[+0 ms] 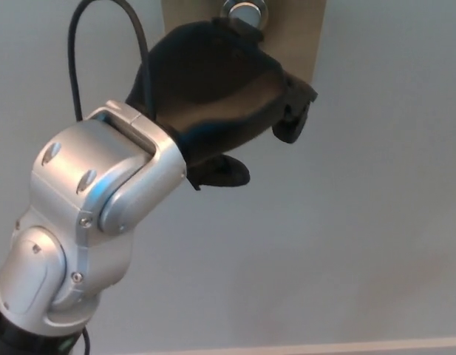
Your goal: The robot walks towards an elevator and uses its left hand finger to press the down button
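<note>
Up top, round silvery button [243, 9].

Left arm [58, 274] enters from the lower left, angled up and to the right. Silver wrist [109, 185] housing is bent, with a black cable [75, 59] looping up from behind it. Left robot hand [213, 96] is black and raised high, back toward the camera, top edge near the frame's top. Grip state unclear. Right robot hand out of view.
</note>
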You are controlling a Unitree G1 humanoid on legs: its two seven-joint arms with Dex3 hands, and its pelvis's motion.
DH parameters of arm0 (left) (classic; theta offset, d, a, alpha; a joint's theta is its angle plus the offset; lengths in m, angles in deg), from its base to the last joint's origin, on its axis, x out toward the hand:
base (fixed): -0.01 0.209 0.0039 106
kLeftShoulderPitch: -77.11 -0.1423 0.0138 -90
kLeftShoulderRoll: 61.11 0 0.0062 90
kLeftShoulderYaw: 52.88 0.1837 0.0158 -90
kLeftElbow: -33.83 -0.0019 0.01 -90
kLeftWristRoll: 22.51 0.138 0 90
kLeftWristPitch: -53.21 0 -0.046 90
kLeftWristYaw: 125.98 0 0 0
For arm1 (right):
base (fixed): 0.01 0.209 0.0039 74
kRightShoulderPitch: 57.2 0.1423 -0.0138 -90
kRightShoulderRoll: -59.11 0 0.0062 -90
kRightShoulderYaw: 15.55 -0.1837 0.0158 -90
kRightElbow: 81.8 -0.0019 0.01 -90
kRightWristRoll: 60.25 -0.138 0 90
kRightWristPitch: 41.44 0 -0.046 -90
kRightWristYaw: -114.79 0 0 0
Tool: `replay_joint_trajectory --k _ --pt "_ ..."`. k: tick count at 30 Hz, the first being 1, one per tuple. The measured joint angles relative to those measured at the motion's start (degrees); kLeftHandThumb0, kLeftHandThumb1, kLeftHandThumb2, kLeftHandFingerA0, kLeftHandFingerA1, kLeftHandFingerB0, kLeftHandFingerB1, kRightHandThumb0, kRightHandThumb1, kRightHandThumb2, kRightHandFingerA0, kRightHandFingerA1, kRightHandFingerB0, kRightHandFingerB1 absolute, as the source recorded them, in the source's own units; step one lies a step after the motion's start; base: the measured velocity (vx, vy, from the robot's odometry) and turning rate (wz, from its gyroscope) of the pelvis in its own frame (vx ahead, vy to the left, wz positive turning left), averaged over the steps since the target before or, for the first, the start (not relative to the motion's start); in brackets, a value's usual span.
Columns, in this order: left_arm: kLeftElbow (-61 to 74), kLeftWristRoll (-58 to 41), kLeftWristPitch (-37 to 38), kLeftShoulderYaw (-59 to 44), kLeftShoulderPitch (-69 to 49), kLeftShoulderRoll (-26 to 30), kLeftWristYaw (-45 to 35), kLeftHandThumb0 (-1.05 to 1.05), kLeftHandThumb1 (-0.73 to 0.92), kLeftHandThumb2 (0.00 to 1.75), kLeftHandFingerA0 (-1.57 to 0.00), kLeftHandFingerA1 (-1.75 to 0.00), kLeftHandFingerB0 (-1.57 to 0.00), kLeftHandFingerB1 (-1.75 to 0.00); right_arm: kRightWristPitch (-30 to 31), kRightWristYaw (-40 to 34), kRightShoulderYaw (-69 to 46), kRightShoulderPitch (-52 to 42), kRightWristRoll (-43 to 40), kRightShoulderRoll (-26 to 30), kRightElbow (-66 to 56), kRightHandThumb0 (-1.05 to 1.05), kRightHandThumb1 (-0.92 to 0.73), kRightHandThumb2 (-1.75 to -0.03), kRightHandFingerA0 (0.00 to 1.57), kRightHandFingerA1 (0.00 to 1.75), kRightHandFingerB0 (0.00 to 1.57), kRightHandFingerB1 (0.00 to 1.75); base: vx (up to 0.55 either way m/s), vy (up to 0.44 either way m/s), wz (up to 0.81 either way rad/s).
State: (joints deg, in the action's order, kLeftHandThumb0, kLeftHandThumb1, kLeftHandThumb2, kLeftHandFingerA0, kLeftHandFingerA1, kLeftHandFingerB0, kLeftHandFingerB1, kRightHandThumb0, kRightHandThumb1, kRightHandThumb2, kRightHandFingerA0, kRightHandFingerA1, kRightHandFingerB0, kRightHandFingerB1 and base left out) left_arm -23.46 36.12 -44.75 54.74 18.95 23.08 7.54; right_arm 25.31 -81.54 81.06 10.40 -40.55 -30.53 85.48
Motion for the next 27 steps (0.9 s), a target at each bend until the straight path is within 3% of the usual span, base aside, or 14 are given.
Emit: replay_joint_trajectory --k 9,15,16,21,22,27 --pt "-2.3 -0.7 0.0 -0.4 1.3 0.5 2.7 -0.48 0.28 0.76 -0.8 -0.98 -0.81 -0.77 -0.1 0.2 0.1 0.0 0.1 0.0 0.0 -0.58 -0.51 -0.57 0.51 0.48 0.53 0.36 0.0 0.0 0.0" --pt "-2.5 -0.8 0.0 -0.3 1.3 0.7 3.8 -0.47 0.28 0.76 -0.82 -0.97 -0.81 -0.78 -0.3 0.3 -0.1 0.0 0.0 0.0 -0.1 -0.53 -0.49 -0.56 0.63 0.49 0.55 0.37 0.0 0.0 0.0" --pt "-2.5 -0.8 0.0 -0.3 1.3 0.7 3.8 -0.46 0.38 0.52 -0.79 -1.01 -0.83 -0.74 -0.3 0.3 -0.1 0.0 0.0 0.0 -0.1 -0.52 -0.5 -0.56 0.57 0.48 0.54 0.37 0.0 0.0 0.0" --pt "-2.9 -1.3 0.0 -0.2 1.3 0.7 4.8 -0.46 0.38 0.52 -0.79 -1.01 -0.83 -0.74 -0.3 0.3 -0.3 0.0 0.0 0.0 0.0 -0.52 -0.5 -0.56 0.57 0.48 0.54 0.37 0.0 0.0 0.0" --pt "-3.0 -1.3 0.0 -0.2 1.3 0.7 4.8 -0.46 0.38 0.53 -0.77 -1.15 -0.83 -0.79 -0.3 0.3 -0.3 0.0 0.0 0.0 0.0 -0.51 -0.49 -0.55 0.56 0.48 0.55 0.37 0.0 0.0 0.0" --pt "-3.0 -1.7 0.0 0.9 -0.7 0.4 6.4 -0.47 0.39 0.53 -0.76 -1.11 -0.8 -0.82 -0.4 0.9 -1.0 0.0 -0.4 0.0 0.1 -0.52 -0.5 -0.56 0.56 0.5 0.54 0.36 0.0 0.0 0.0"
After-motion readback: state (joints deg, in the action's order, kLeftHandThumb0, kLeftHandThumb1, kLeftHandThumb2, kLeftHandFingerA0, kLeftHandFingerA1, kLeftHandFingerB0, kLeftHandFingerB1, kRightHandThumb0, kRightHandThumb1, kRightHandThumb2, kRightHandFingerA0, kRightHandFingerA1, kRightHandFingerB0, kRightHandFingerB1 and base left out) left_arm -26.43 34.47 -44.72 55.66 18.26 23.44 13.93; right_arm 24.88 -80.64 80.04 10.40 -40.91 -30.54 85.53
